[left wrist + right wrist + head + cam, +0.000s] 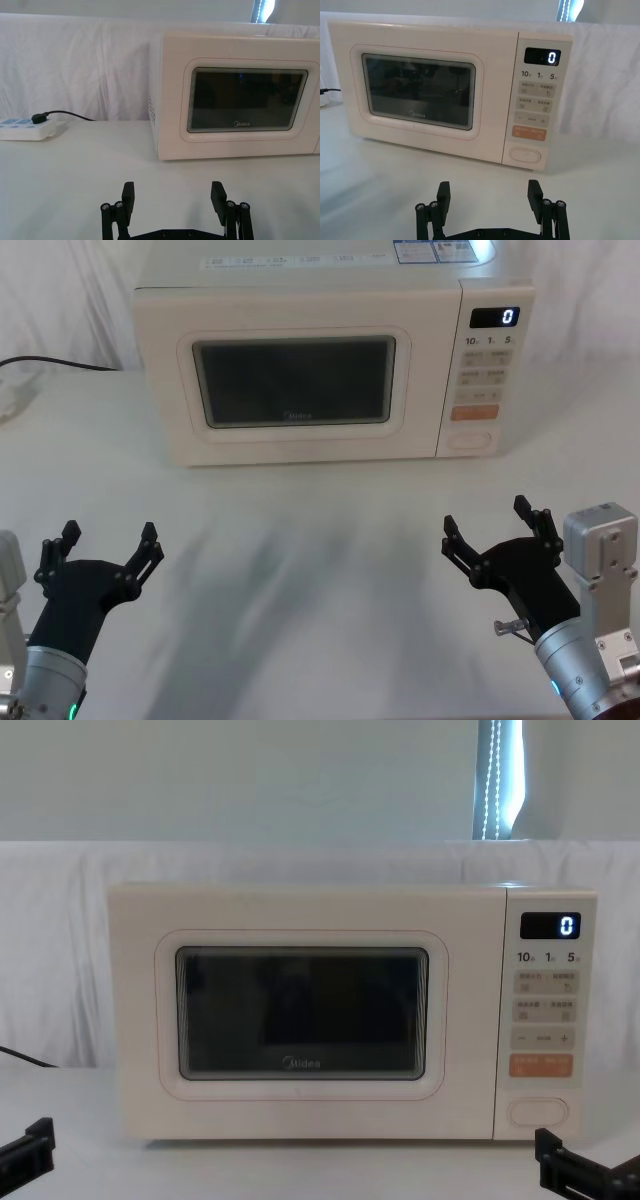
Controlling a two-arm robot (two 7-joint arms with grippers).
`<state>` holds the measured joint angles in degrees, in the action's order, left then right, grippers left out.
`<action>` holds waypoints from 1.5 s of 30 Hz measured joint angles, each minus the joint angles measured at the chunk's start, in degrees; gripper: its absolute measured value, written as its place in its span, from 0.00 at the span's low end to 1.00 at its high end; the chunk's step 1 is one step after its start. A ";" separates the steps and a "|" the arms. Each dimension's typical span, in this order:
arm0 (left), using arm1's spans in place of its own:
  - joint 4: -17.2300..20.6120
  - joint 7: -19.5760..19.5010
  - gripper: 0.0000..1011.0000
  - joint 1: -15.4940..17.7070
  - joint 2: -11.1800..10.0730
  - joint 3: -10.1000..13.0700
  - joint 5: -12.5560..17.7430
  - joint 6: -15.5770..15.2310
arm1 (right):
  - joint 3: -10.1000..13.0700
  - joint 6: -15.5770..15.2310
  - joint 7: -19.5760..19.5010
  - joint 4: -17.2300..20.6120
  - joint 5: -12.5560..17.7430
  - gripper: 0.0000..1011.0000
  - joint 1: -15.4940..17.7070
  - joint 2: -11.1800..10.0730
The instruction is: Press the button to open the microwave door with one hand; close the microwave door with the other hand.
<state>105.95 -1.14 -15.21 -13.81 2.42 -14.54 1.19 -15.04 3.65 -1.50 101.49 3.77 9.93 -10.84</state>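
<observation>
A cream microwave stands at the back of the white table. Its microwave door [293,380] [247,102] [417,92] [300,1015] is closed flush, with a dark window and grey lettering. The button [470,439] [525,154] [538,1110], a large cream oval, sits lowest on the control panel under an orange key. My left gripper [108,543] [173,196] hovers open near the table's front left. My right gripper [487,519] [489,194] is open at the front right, well short of the panel. Nothing is between either pair of fingers.
A white power strip [25,128] with a black cable [55,363] lies on the table left of the microwave. The display [495,317] reads 0. White cloth covers the table and backdrop. Bare tabletop lies between the grippers and the microwave.
</observation>
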 joint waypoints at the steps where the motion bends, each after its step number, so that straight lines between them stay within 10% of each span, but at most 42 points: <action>1: 0.00 0.00 0.99 0.00 0.00 0.00 0.00 0.00 | 0.00 0.00 0.00 0.00 0.00 0.99 0.00 0.00; 45: 0.00 0.00 0.99 0.00 0.00 0.00 0.00 0.00 | 0.00 0.00 0.00 0.00 0.00 0.99 0.00 0.00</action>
<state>105.95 -1.14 -15.21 -13.81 2.42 -14.55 1.19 -15.04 3.65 -1.50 101.49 3.77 9.93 -10.84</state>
